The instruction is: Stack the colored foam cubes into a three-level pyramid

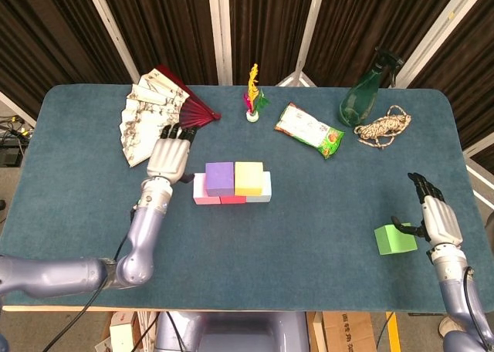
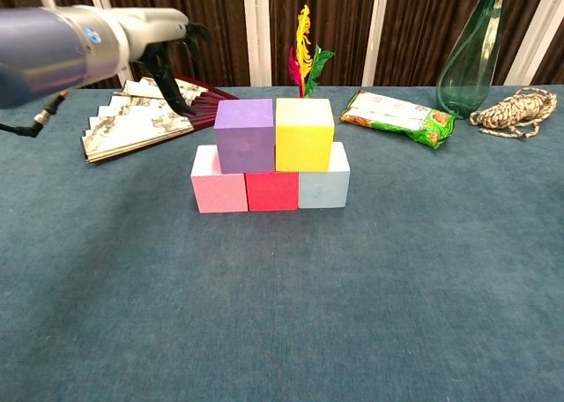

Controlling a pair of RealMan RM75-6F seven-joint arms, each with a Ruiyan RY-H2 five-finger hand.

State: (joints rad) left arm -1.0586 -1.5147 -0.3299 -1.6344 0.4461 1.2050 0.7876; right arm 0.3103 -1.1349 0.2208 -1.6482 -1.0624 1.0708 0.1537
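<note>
Pink, red and pale blue cubes form a row, with a purple cube and a yellow cube on top. From the head view the purple cube and yellow cube sit side by side. A green cube lies alone at the table's right. My right hand hovers just right of it, fingers spread, thumb near its side. My left hand hovers open, left of the stack and over the fan's edge; the chest view has the left hand raised above the table.
A folding paper fan lies at the back left. A feathered shuttlecock, a snack packet, a green glass bottle and a coil of rope line the back. The table's right edge runs close to my right hand.
</note>
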